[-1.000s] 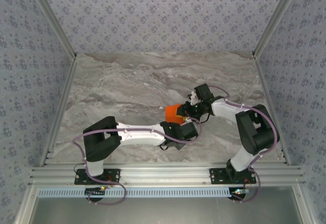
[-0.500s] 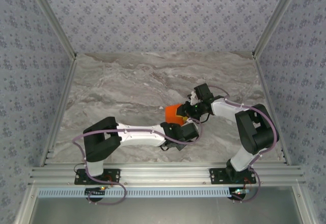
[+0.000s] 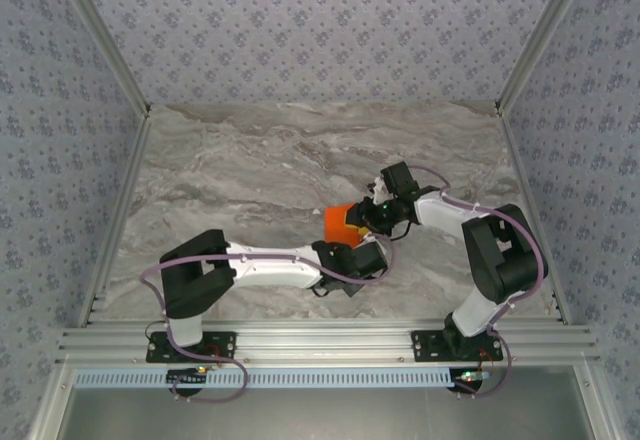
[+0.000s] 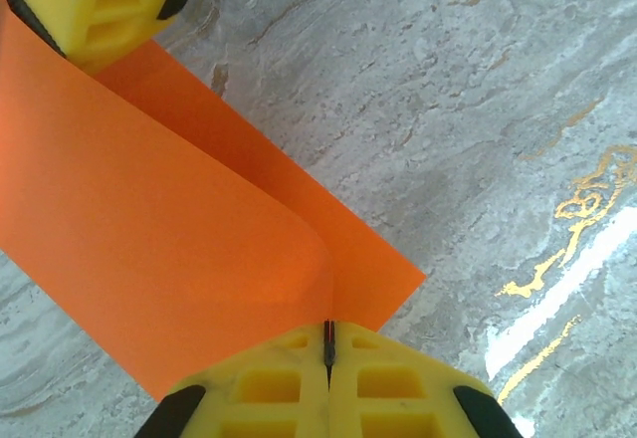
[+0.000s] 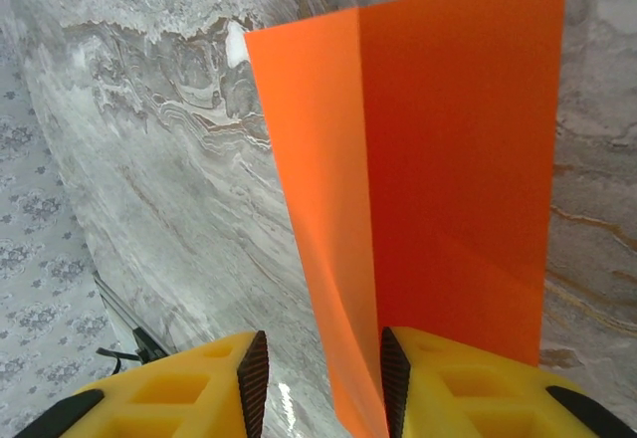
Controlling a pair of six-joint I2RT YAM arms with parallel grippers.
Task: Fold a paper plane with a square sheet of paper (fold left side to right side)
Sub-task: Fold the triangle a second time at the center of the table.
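The square sheet of paper (image 3: 340, 222) is bright orange and lies near the table's middle, bent over itself with one flap raised. In the left wrist view the paper (image 4: 179, 229) curves up from the marble, and my left gripper (image 4: 328, 343) is shut on its near edge. My right gripper (image 5: 323, 368) is open, and a raised flap of the paper (image 5: 448, 159) runs between its pads, close to the right fingertip (image 5: 393, 378). From above, the left gripper (image 3: 352, 243) and the right gripper (image 3: 368, 216) meet at the sheet. A paper plane is out of view.
The grey marble table (image 3: 230, 170) is walled by patterned panels and aluminium posts (image 3: 120, 175). The right gripper's yellow fingers (image 4: 109, 0) show at the top left of the left wrist view. An aluminium rail (image 3: 320, 340) runs along the near edge.
My left gripper's jaws have closed onto the paper's edge. Both arms have shifted only slightly, and the right gripper's jaws stand much as before.
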